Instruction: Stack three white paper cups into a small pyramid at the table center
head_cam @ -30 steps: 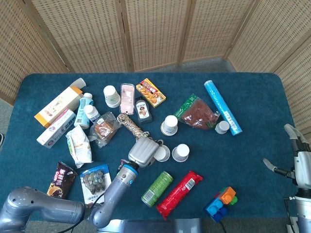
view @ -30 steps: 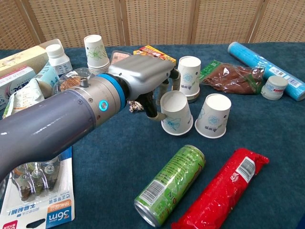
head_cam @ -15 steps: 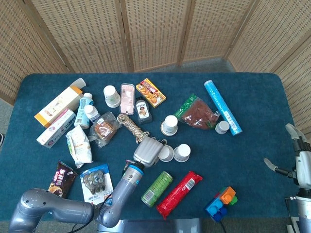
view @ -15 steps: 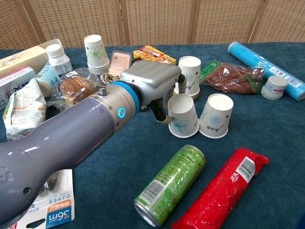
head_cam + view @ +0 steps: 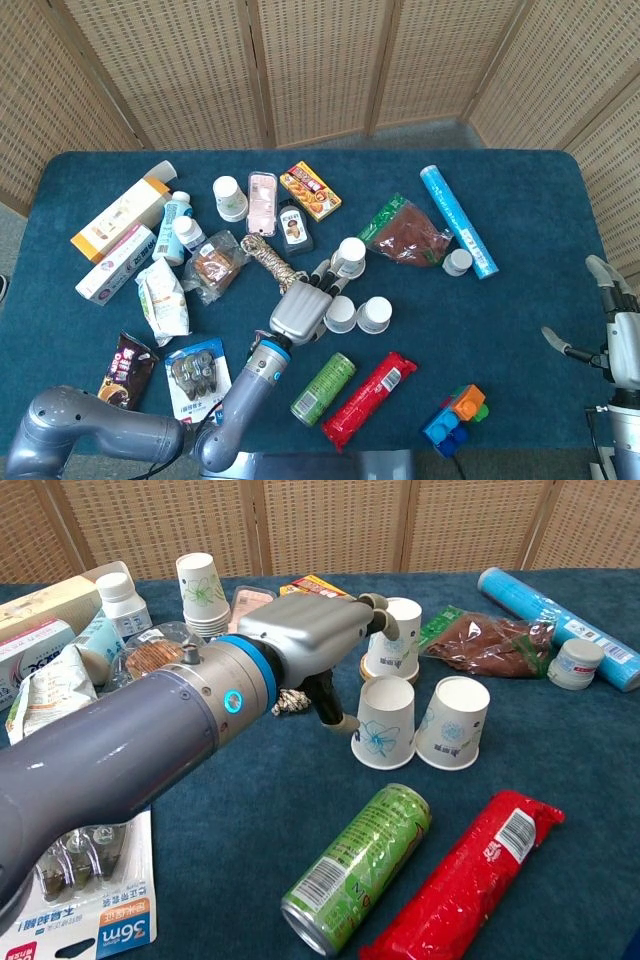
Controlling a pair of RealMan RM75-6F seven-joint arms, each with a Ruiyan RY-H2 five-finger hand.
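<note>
Overhead, head view: left hand fingers spread, holding nothing, beside two base cups standing side by side, touching. Third cup lies just beyond the fingertips, up-table. Right hand open, idle, well apart at the table edge; left is nearer.

Chest view: left hand draws back from the base cup it has just let go; third cup, inverted, upright axis, behind the base pair.

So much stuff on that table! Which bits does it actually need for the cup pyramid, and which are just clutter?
Needed:
two upside-down paper cups side by side
third paper cup behind them
left hand

Clutter:
green can
red packet
blue tube
stack of spare cups
toy bricks
</note>
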